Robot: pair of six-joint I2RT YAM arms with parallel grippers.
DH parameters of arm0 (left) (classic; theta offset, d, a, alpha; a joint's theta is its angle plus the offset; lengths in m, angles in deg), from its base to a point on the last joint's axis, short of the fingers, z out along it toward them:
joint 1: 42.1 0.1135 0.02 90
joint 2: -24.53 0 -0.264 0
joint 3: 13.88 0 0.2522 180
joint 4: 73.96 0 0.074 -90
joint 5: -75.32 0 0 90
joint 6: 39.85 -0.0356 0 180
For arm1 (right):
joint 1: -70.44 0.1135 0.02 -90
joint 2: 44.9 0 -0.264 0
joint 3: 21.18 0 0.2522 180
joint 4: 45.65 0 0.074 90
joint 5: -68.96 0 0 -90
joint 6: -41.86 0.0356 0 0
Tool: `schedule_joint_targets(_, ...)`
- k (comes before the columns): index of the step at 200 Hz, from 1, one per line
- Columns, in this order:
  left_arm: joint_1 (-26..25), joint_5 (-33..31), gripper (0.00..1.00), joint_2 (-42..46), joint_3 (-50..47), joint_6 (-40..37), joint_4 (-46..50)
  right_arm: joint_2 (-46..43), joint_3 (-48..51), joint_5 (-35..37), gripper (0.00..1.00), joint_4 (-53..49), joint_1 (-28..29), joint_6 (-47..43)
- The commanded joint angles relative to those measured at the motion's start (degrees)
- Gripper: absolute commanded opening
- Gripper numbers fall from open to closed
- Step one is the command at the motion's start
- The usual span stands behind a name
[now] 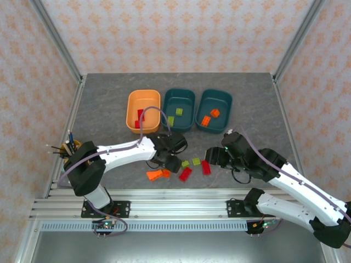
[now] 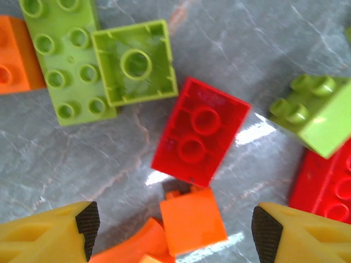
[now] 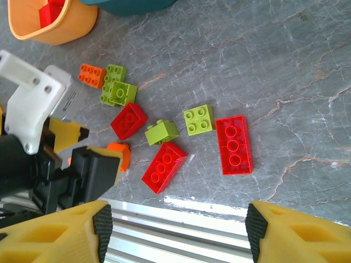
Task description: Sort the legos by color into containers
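Item: red lego (image 2: 200, 131), likely light, rigid, slick; I'd pinch its flat sides. My left pincer (image 2: 176, 227) and right pincer (image 3: 179, 227) gape empty.

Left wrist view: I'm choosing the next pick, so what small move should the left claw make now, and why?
Probably move the left claw forward a little and lower it around the red brick: its jaws stand open, that brick lies on the table ahead of its fingers, and nothing is held yet.
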Motion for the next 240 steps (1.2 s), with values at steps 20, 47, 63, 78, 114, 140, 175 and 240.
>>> schedule_joint_targets(20,0.87,5.19,0.71,-4.77,3.24,-7.96,-2.28,-0.63,0.87,1.23,0.68,0.84,0.27,1.43)
schedule_joint_targets(47,1.21,4.81,0.67,-6.94,3.31,-8.33,-2.97,-0.47,0.77,2.05,0.68,1.21,0.26,2.08)
schedule_joint_targets(63,1.57,4.61,0.67,-7.79,3.76,-8.42,-3.47,-0.28,0.94,2.01,0.68,1.6,0.27,2.42)
schedule_joint_targets(78,1.82,3.95,0.67,-8.78,4.83,-8.75,-3.03,-0.18,1.25,1.93,0.68,2.06,0.18,2.71)
schedule_joint_targets(114,1.93,3.64,0.63,-10.37,5.63,-9.78,-3.16,-0.09,1.82,2.08,0.68,2.93,0.21,3.01)
schedule_joint_targets(140,1.92,3.58,0.54,-11.53,5.97,-9.73,-3.73,0.21,1.48,2.63,0.68,3.01,0.24,2.72)
schedule_joint_targets(175,1.9,1.98,0.41,-13.05,7.01,-9.82,-3.98,0.6,1.58,2.53,0.68,3.42,0.28,2.97)
schedule_joint_targets(240,3.23,0.34,0.32,-2.2,7.73,-4.88,1.31,0.84,-1.82,3.33,0.68,4.8,0.17,-0.79)
